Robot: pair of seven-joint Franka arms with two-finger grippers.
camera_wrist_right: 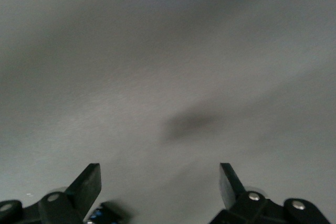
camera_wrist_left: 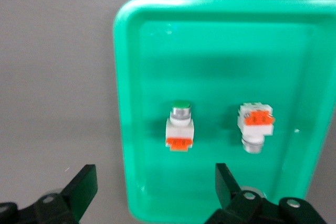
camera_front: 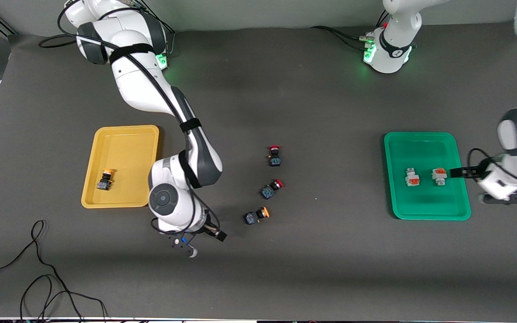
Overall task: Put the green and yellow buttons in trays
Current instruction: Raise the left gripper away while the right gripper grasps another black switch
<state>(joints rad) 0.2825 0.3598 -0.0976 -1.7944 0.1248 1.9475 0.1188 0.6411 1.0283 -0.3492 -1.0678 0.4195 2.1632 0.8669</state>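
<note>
1. The left pincer (camera_front: 458, 172) is held with its fingers apart and nothing between them, over the rim of the shallow green plastic tray (camera_front: 427, 211) at the left arm's end of the dark grey tabletop (camera_front: 321, 89).
2. Two white-bodied push-button switches with orange blocks are seen lying in that green tray: one (camera_front: 439, 176) just beside the left pincer's fingertips, the other (camera_front: 411, 177) a little past it; they lie apart from each other.
3. In the left wrist view the same two switches (camera_wrist_left: 180, 127) (camera_wrist_left: 255, 126) are shown ahead of the spread fingers (camera_wrist_left: 81, 187), untouched.
4. The right pincer (camera_front: 202, 240) is held spread and empty over bare tabletop, near the shallow yellow plastic tray (camera_front: 126, 132).
5. One black-bodied switch with a yellow-orange cap (camera_front: 105, 179) is seen inside the yellow tray.
6. A second yellow-capped black switch (camera_front: 256, 216) is left on the tabletop, near the right pincer.
7. Two red-capped black switches (camera_front: 274, 156) (camera_front: 271, 189) are seen on the tabletop past that second yellow-capped switch from the right pincer.
</note>
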